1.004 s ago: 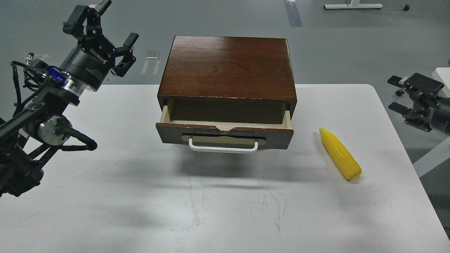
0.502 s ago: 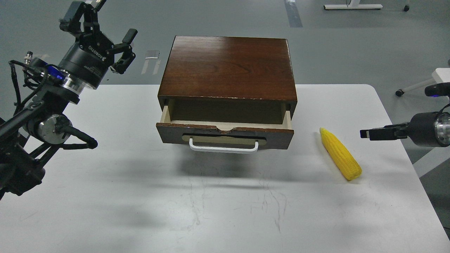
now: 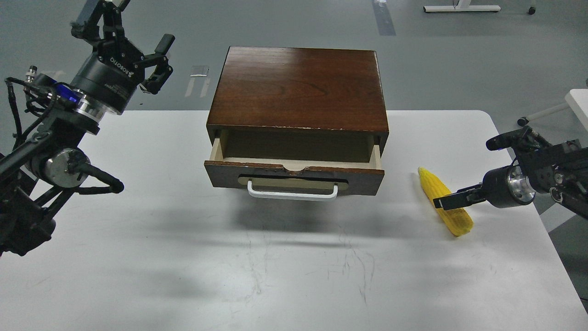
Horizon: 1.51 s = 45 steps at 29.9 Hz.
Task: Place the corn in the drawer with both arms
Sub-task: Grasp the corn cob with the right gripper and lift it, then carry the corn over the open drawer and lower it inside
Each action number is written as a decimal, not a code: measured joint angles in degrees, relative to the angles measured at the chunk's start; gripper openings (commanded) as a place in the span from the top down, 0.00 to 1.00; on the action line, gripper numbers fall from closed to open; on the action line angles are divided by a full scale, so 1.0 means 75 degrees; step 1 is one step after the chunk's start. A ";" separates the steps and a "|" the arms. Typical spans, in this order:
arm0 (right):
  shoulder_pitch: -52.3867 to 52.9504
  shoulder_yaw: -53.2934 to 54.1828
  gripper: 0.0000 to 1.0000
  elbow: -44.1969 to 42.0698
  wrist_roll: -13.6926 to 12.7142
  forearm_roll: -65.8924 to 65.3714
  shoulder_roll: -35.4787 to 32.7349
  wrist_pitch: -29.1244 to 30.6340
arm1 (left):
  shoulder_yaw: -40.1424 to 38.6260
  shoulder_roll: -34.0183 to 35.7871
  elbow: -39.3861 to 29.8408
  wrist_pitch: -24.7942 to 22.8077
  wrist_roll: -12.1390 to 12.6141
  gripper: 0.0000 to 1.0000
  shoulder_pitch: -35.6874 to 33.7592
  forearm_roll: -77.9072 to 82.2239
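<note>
The yellow corn (image 3: 455,220) lies on the white table (image 3: 275,276), right of the drawer, with its point toward the far left. The drawer (image 3: 294,177) is pulled partly out of the reddish-brown box (image 3: 298,87), its white handle (image 3: 291,193) faces me, and what shows of its inside is empty. My right gripper (image 3: 442,202) reaches in from the right. It is seen side-on, with one finger tip over the corn's middle, and I cannot tell whether it is open. My left gripper (image 3: 125,28) is open and empty, raised beyond the table's far left edge.
The table's right edge runs well to the right of the corn, under my right arm (image 3: 510,187). My left arm's elbow and cables (image 3: 69,170) hang over the table's left side. A white frame (image 3: 460,8) stands on the grey floor at the far right.
My right arm has swung in from the right edge and come down, so its finger tip is now over the corn. My left gripper has risen slightly up and to the left. The corn and drawer have not moved.
</note>
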 measured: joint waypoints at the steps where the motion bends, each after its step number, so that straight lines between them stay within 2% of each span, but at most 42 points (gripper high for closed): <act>1: 0.0000 -0.0064 0.43 -0.0032 0.0000 0.0000 0.0024 0.0000 | -0.0016 0.0002 -0.0017 0.0000 0.0000 0.02 0.0003 0.0000; 2: 0.0000 -0.0115 0.51 -0.0046 0.0000 0.0000 0.0036 0.0000 | -0.0032 0.0002 -0.0041 0.0000 0.0000 0.02 0.0003 0.0000; 4: 0.0000 -0.0204 0.77 -0.0059 0.0000 -0.0001 0.0046 0.0000 | -0.0050 0.0010 -0.0087 0.0001 0.0000 0.02 0.0012 0.0000; 5: 0.0000 -0.0227 0.77 -0.0061 0.0000 -0.0001 0.0048 0.0000 | -0.0060 0.0011 -0.0108 0.0003 0.0000 0.02 0.0015 0.0000; 7: -0.0011 -0.0258 0.99 -0.0062 0.0000 -0.0001 0.0049 0.0001 | -0.0071 0.0011 -0.0129 0.0004 0.0000 0.02 0.0016 0.0000; 16: 0.0347 -0.0343 1.00 0.0175 0.0002 -0.0001 -0.0128 0.0004 | -0.0076 0.0059 -0.0149 -0.0029 0.0000 0.02 0.0029 0.0008; 23: 0.2105 -0.0209 1.00 0.0885 -0.0001 0.0021 -0.1116 -0.0068 | -0.0110 0.0073 -0.0151 -0.0086 0.0000 0.02 0.0028 0.0005; 28: 0.3742 -0.0252 1.00 0.1278 0.0001 0.0034 -0.1257 -0.0063 | -0.0112 0.0055 -0.0149 -0.0117 0.0000 0.02 0.0016 0.0000; 31: 0.4692 -0.0393 1.00 0.1420 0.0000 0.0054 -0.0841 -0.0015 | -0.0113 0.0055 -0.0149 -0.0135 0.0000 0.02 0.0016 0.0002; 36: 0.5927 -0.1097 1.00 0.1482 0.0002 0.0143 0.0386 0.0004 | -0.0120 0.0063 -0.0148 -0.0137 0.0000 0.02 0.0016 0.0001; 41: 0.6240 -0.1480 1.00 0.1505 0.0003 0.0163 0.1835 0.0005 | -0.0127 0.0055 -0.0149 -0.0140 0.0000 0.02 0.0014 0.0002; 45: 0.6289 -0.1685 1.00 0.1956 0.0000 0.0154 0.2448 0.0004 | -0.0197 0.0061 -0.0148 -0.0136 0.0000 0.02 0.0014 0.0002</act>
